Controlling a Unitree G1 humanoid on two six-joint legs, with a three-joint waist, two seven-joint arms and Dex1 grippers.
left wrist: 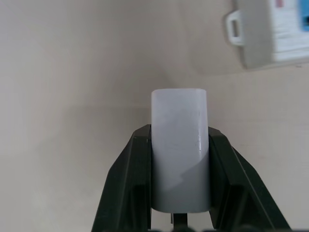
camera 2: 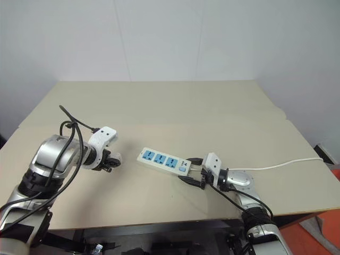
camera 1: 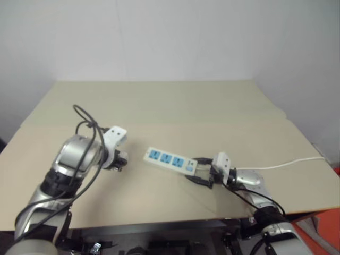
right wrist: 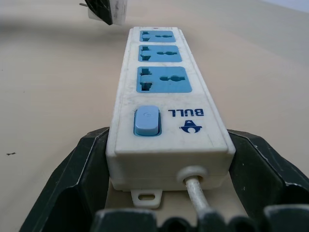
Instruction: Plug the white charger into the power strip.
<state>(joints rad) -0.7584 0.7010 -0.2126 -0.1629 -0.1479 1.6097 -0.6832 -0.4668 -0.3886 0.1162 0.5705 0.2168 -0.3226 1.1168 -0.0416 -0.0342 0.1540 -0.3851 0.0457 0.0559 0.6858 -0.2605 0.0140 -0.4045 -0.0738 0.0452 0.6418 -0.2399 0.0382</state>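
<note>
Wide tan table [camera 1: 175, 106] against a pale wall, surface mostly bare.

Power strip [camera 2: 164, 161] lay flat near the front middle of the table, angled, three blue socket faces [right wrist: 164, 79] up and all vacant. Switch end toward the right arm; blue rocker switch [right wrist: 146, 121] beside printed lettering.

Thin white cord [camera 1: 289, 163] ran from the switch end off toward the table's right edge.

Right gripper [camera 2: 192, 170] low over the table, roughly level, black fingers [right wrist: 82, 169] spread wide to either side of the strip's switch end. Fingers sat just beside the strip's side walls in the right wrist view; actual contact could not be told.

Left gripper [camera 1: 120, 159] off the strip's far end, just beside it but apart, angled downward. Fingers [left wrist: 130, 179] clamped on the white charger [left wrist: 179, 150], one on each flat side, rounded end projecting past the tips. Charger held clear of the table, in no socket. Corner of the strip and its mounting tab [left wrist: 233, 28] visible past the charger in the left wrist view.
</note>
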